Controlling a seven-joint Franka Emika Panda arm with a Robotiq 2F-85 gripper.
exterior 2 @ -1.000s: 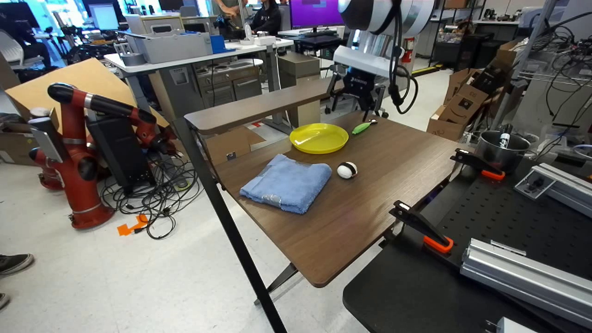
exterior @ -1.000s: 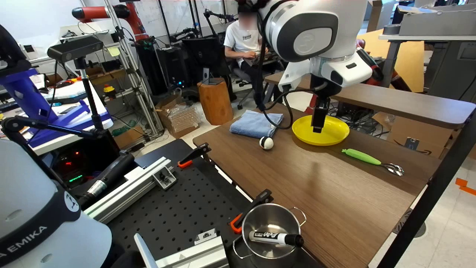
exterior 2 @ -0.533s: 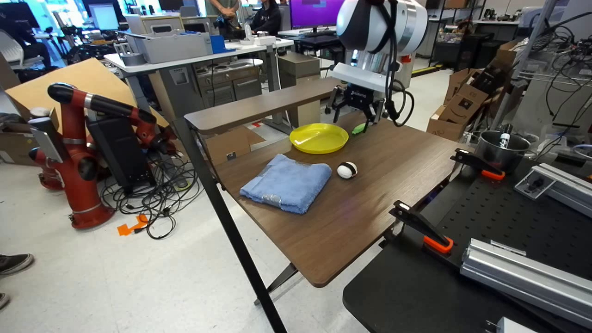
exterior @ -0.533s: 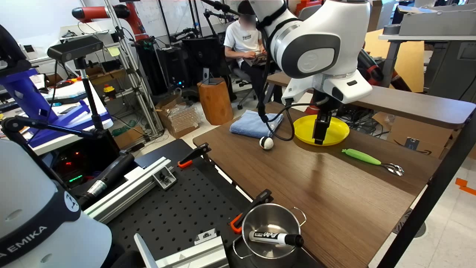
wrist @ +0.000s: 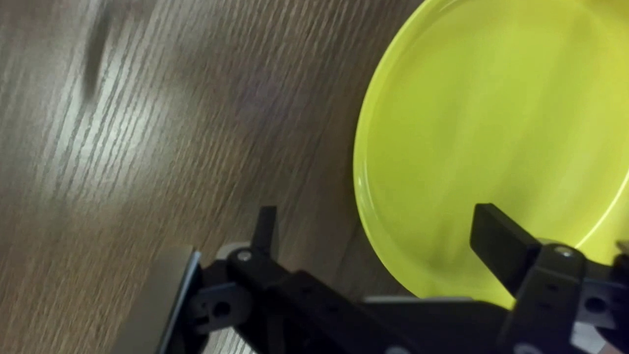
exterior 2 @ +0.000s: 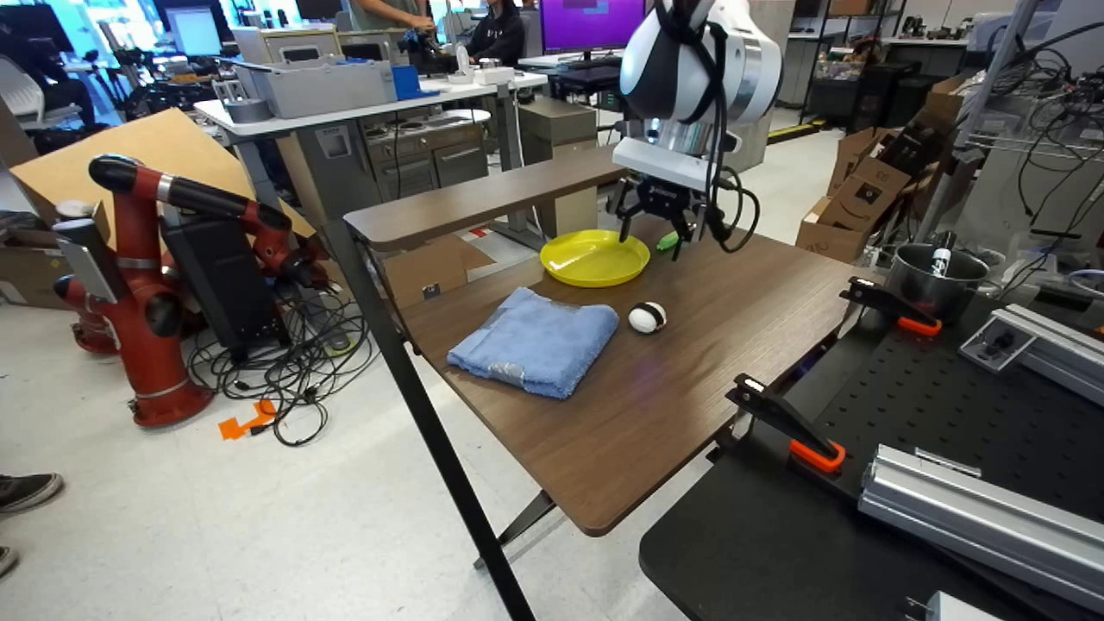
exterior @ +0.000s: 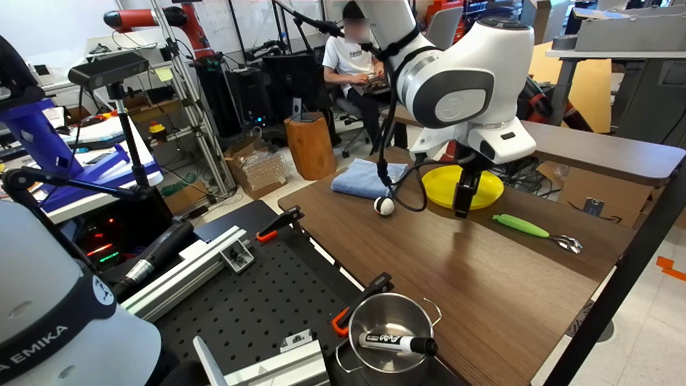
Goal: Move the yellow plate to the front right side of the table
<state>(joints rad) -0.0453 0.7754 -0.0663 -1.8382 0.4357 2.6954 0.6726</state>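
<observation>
End effector (exterior 2: 649,248) lower, over wood-grain table (exterior 2: 664,405) (person (exterior: 351,58) seated beyond).

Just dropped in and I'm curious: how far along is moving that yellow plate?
Done: the open end effector is at the yellow plate. In hand: seemingly the grasp, one finger over the plate, the other outside it. Remaining: gripping and the whole move; the plate rests across the table from the robot's base.

In both exterior views, the robot arm (exterior: 450,102) has come down, bringing the tool (exterior 2: 649,247) closer to the table (exterior 2: 604,448). In an exterior view, one finger (exterior 2: 625,229) now overlaps the edge of the yellow plate (exterior 2: 591,259), having appeared above it earlier.
</observation>
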